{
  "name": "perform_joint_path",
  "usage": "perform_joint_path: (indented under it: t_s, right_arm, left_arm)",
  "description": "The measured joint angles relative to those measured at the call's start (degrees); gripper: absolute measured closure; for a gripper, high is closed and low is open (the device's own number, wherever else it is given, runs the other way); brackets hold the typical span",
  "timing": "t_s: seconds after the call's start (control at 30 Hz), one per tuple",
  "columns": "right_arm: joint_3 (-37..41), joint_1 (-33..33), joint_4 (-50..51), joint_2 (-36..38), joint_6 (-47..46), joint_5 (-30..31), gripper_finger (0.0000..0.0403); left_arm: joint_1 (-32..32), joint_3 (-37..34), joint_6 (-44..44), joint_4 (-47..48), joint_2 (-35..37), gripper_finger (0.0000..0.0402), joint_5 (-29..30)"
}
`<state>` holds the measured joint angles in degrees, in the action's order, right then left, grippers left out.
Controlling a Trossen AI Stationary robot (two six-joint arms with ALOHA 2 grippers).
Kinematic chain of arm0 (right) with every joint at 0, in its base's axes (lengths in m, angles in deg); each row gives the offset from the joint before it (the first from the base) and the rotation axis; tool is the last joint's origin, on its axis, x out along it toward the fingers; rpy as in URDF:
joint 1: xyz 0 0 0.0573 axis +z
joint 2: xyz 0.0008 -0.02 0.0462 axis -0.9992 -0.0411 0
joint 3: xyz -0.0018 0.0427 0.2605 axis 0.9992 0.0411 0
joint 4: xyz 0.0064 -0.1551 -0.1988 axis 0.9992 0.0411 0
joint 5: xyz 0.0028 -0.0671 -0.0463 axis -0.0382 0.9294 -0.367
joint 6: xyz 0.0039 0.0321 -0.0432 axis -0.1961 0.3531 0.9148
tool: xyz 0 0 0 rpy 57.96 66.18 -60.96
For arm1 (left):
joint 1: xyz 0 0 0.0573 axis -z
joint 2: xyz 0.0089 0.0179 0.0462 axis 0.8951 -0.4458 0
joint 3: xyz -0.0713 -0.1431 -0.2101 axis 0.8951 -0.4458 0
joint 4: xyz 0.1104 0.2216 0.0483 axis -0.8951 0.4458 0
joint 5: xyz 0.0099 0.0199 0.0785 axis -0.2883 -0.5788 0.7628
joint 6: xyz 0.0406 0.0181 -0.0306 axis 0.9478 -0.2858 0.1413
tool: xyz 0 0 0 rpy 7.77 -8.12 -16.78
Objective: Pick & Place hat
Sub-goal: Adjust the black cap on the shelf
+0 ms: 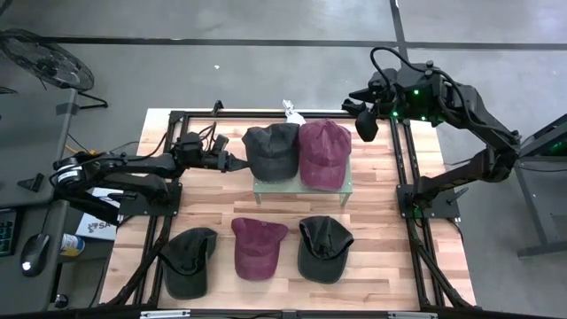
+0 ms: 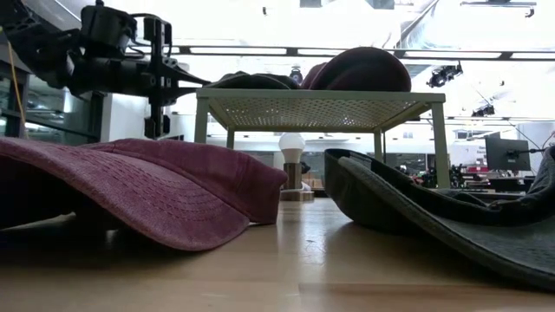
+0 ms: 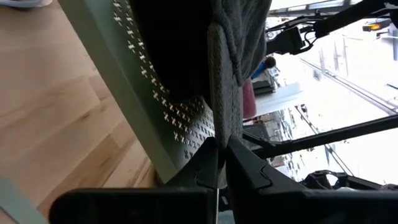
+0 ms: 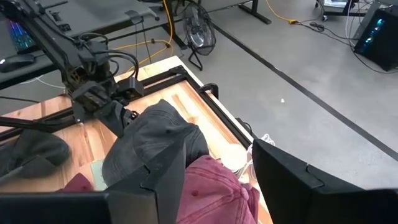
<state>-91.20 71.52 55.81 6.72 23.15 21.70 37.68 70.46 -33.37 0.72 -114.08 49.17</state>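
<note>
- Two caps lie on the green rack (image 1: 301, 192); my left gripper (image 1: 232, 163) is pinched closed on the edge of the black cap (image 1: 272, 151).
- My right gripper (image 1: 363, 121) hovers beside the maroon cap (image 1: 323, 152), open and empty.
- I judge the cap light and soft; the stiffer brim or edge gives the best hold.

a few printed letters on a white box at the left, no brands, no numbers anywhere

A small green stand (image 1: 301, 192) holds a dark hat (image 1: 272, 151) and a red hat (image 1: 323, 152). The left gripper (image 1: 237, 163) touches the dark hat's left edge. Three more hats (image 1: 260, 248) lie near. The right gripper (image 1: 363, 121) waits far right.
</note>
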Motion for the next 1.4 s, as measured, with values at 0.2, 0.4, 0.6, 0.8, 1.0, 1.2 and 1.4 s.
perform_joint_path:
  t_s: [0.2, 0.4, 0.6, 0.8, 1.0, 1.2, 1.4]
  right_arm:
    - [0.0, 0.0, 0.04, 0.0, 0.05, -0.02, 0.0224]
    - [0.02, -0.02, 0.57, 0.0, 0.29, 0.71, 0.0224]
    - [0.04, -0.01, 0.83, 0.0, 0.29, 0.79, 0.0224]
    - [0.04, 0.0, 1.57, 0.0, 0.25, 0.81, 0.0224]
    - [0.04, 0.0, 1.75, 0.0, 0.23, 0.83, 0.0224]
    - [0.04, 0.0, 1.75, 0.0, 0.18, 0.83, 0.0224]
    - [0.04, 0.0, 1.77, 0.0, 0.03, 0.83, 0.0224]
  left_arm:
    - [0.0, 0.07, 0.45, 0.62, -0.02, 0.0388, -0.06]
    - [0.0, 3.74, 1.52, 1.9, -0.06, 0.0388, -2.28]
    - [-0.02, 6.95, 5.15, 10.81, -0.04, 0.0395, -4.11]
    - [-0.01, 6.99, 5.44, 12.75, 0.01, 0.0392, -4.01]
    - [0.0, 6.99, 6.48, 15.07, -0.04, 0.0391, -4.39]
    - [0.0, 7.78, 6.48, 15.35, -0.04, 0.0389, -4.38]
    - [0.02, 7.87, 6.97, 16.74, -0.06, 0.0388, -1.57]
